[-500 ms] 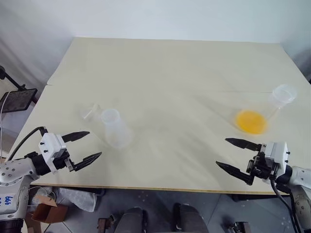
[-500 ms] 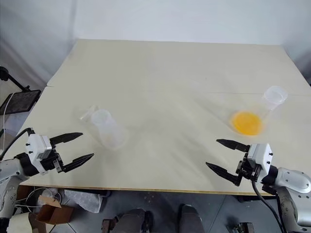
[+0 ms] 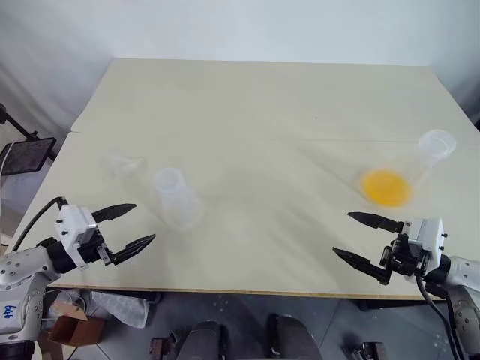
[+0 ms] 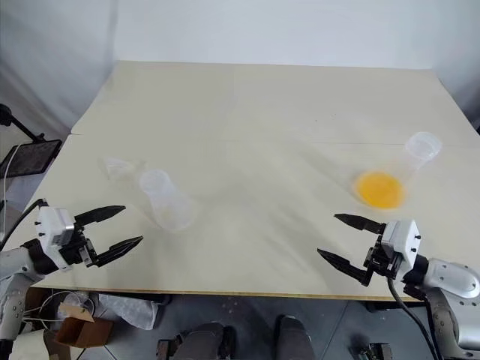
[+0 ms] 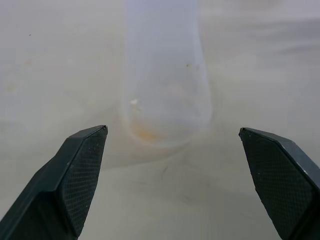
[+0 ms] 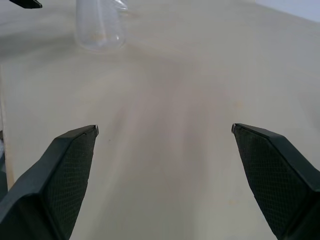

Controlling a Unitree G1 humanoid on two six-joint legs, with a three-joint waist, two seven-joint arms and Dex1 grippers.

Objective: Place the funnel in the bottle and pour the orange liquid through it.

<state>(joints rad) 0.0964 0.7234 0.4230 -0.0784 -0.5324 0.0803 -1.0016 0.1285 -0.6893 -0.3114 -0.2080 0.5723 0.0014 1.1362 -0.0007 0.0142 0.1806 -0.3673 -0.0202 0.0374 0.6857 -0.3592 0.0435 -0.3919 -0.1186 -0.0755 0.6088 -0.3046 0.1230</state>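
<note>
The funnel (image 4: pixel 118 166), in the left-middle of the head views, is a faint smear on the desk (image 4: pixel 255 120), too small to show its stem. In the left wrist view the bottle (image 5: pixel 165 80) is blurred and its neck is cut off by the frame's edge.

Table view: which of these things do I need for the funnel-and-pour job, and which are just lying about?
Needed:
- funnel
- bottle, cloudy, empty
- flask holding the orange liquid
- left gripper and right gripper, both open

Lying about:
- black stand left of the table
- cardboard box on the floor
</note>
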